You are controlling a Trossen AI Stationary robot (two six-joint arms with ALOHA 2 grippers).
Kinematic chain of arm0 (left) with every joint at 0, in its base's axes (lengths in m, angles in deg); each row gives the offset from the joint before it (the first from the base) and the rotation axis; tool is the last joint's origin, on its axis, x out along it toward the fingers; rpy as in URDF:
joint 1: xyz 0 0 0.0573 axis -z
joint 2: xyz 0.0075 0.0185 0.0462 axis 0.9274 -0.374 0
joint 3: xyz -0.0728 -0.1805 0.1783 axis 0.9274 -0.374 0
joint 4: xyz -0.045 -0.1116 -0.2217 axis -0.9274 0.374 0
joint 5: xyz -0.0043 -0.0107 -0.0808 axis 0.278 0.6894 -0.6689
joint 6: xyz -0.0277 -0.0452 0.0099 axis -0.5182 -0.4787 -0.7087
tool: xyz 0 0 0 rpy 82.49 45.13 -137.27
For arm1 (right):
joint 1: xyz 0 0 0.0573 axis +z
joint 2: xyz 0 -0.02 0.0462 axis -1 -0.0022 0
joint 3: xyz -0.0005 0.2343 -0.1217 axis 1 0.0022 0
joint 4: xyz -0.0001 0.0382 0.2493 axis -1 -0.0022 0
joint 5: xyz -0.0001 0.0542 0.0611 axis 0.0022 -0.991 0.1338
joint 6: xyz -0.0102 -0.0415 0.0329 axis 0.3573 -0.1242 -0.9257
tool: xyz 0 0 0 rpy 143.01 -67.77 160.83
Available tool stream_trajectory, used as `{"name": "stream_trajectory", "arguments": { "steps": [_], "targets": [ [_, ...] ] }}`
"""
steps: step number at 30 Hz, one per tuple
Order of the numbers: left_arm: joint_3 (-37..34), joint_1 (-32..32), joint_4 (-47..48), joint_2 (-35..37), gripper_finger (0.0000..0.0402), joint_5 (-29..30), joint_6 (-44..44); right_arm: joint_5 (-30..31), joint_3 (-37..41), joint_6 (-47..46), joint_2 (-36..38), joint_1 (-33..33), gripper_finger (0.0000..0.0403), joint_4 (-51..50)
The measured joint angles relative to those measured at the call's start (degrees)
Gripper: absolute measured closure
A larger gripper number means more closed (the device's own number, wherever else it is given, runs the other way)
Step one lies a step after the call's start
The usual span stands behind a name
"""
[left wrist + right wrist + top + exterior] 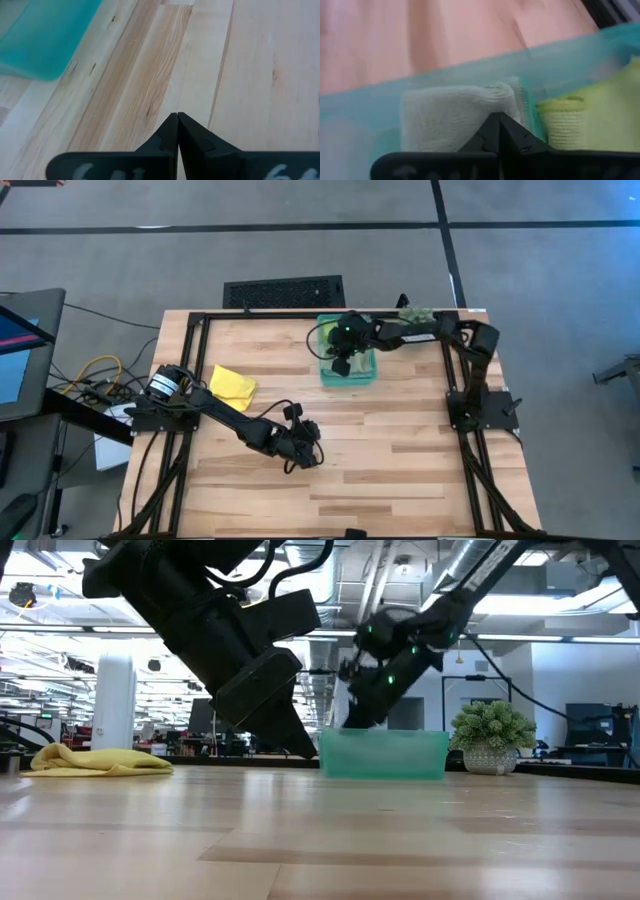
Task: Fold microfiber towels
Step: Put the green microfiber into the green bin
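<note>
High view looks straight down on the teal bin [349, 370]; low view faces it level from the table's near edge; the right wrist view looks closely at it, and the left wrist view shows only a corner of it.

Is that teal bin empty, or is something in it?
Not empty. The right wrist view shows a pale towel and a lime towel inside the bin, with the right gripper shut at the pale one.

Hardly any writing could be read. On the left pincer [177, 122], the left wrist view showed pale marks along the picture's lower edge, cut off and blurred; they looked like digits, but which ones could not be told.
</note>
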Motion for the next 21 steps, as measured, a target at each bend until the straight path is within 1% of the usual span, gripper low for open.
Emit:
{"name": "stream_trajectory", "arguments": {
  "steps": [3,8,12,17,19,21],
  "targets": [
    [0.0,0.0,0.1,0.0,0.0401,0.0,0.0,0.8,0.0,-0.3,-2.4,-1.0,0.0384,0.3],
    [0.0,0.0,0.1,0.0,0.0401,0.0,-0.4,0.7,0.0,0.1,-2.2,-0.8,0.0391,0.0],
    [0.0,0.0,0.1,0.0,0.0401,0.0,-0.4,0.8,0.0,0.8,3.2,-0.4,0.0387,-1.0],
    [0.0,0.0,0.1,0.0,0.0401,0.0,-0.5,0.5,0.0,0.8,10.8,-0.5,0.0378,-6.9],
    [0.0,0.0,0.1,0.0,0.0401,-0.2,-0.6,-1.1,0.7,0.8,13.5,-0.6,0.038,-8.1],
    [0.0,0.0,0.1,0.0,0.0401,-1.0,-0.9,-4.4,3.2,1.1,15.4,-0.6,0.0384,-7.2]
  ]
}}
